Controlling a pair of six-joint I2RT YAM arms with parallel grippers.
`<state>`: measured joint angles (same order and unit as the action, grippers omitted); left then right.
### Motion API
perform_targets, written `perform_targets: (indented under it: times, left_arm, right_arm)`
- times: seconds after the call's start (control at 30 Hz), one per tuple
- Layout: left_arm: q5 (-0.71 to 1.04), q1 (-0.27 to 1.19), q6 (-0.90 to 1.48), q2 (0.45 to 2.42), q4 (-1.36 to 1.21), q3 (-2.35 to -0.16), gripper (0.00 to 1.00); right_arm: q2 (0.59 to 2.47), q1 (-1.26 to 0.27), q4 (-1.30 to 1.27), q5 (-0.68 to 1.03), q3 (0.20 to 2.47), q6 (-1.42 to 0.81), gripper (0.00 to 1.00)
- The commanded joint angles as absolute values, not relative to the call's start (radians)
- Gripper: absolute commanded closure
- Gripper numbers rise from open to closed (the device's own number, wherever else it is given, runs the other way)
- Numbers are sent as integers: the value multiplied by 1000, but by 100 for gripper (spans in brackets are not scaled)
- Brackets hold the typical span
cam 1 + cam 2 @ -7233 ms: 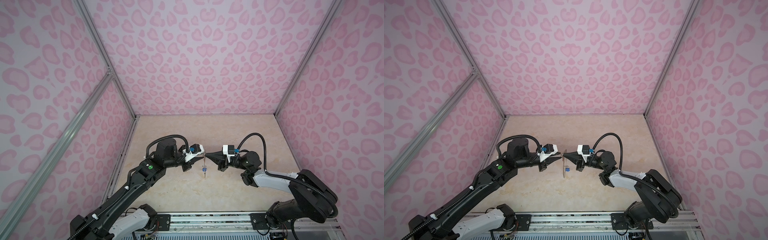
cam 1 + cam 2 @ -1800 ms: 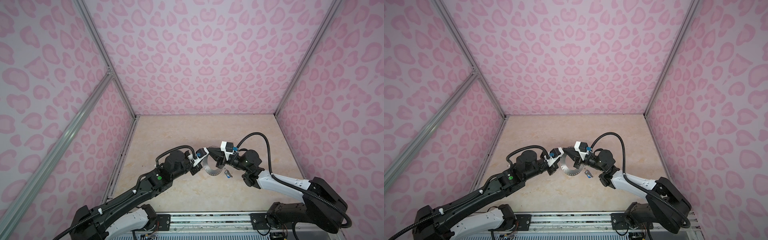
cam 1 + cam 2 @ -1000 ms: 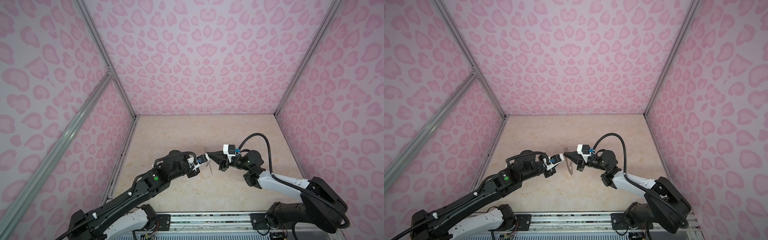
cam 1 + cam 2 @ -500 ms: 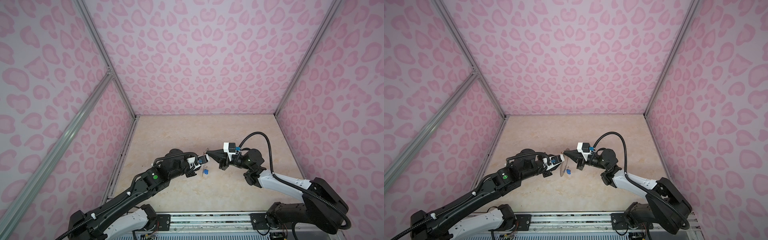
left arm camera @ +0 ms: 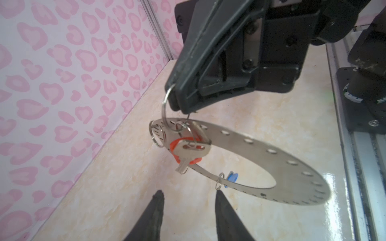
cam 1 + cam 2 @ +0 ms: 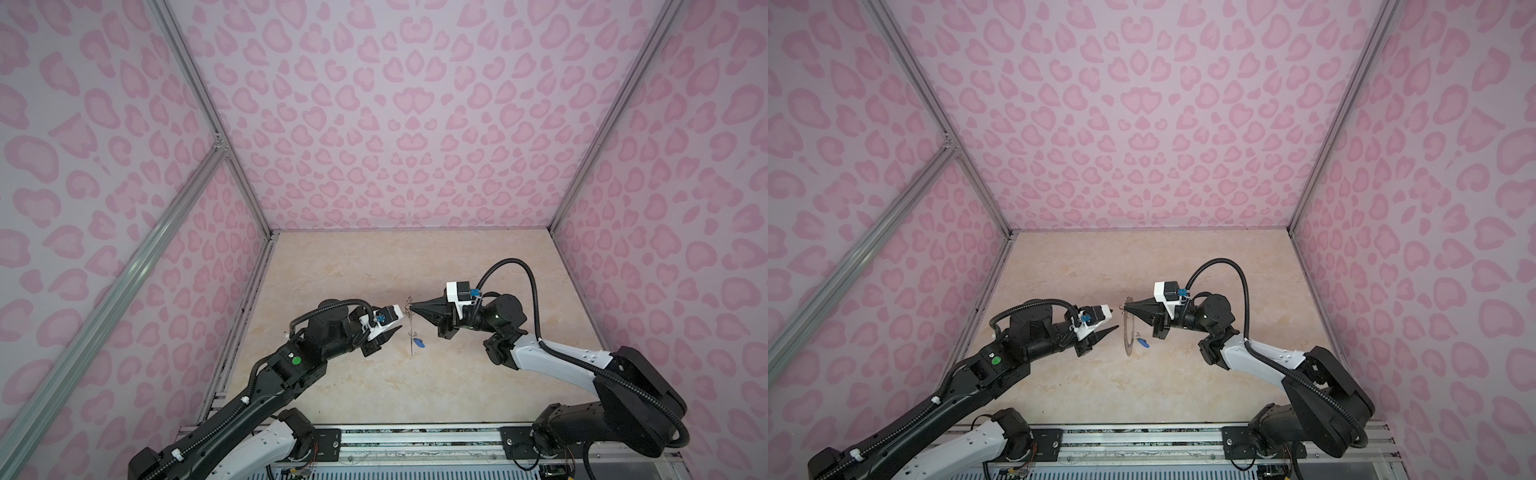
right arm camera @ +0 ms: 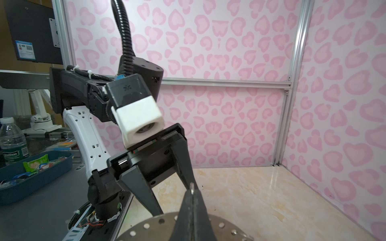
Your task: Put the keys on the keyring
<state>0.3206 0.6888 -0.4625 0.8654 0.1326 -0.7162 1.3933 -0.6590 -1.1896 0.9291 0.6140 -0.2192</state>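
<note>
Pink heart-print walls [image 6: 395, 124] box in a beige marble tabletop [image 6: 374, 386]; above it the keyring [image 5: 236, 137] hangs in the air from the right gripper [image 5: 179, 104], whose jaws are pressed together on a wire loop [image 5: 164, 108] threaded through the disc's rim; the red-tagged key [image 5: 192, 148] dangles from a loop close to that grip; a blue tag [image 5: 231, 177] hangs from a smaller loop further round the rim, its key hidden behind the disc; the left gripper [image 5: 189, 193] sits just beside the disc, jaws apart and empty.

Both keys look attached, so the risk now seems to lie in the handling; the whole weight rides on one thin wire pinched at the very tip of the jaws, and a jolt or twist could let it slide out and drop the keyring onto the tabletop; the disc hangs free and could swing into the left gripper's fingertips if that arm moves in carelessly; such a knock might also work a key off its split loop.
</note>
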Motion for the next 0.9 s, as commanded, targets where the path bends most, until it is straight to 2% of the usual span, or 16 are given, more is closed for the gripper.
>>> perform_targets:
  times: [0.0, 0.73, 0.87]
  left_arm:
    - [456, 673, -425, 882, 95, -715, 60]
    - [657, 629, -465, 949, 99, -745, 62]
    - [663, 629, -466, 956, 95, -746, 72]
  right_arm:
    - [1398, -661, -1246, 989, 627, -243, 100]
    - [1409, -670, -1089, 1074, 676, -170, 100]
    - [1411, -672, -1085, 1074, 673, -165, 100]
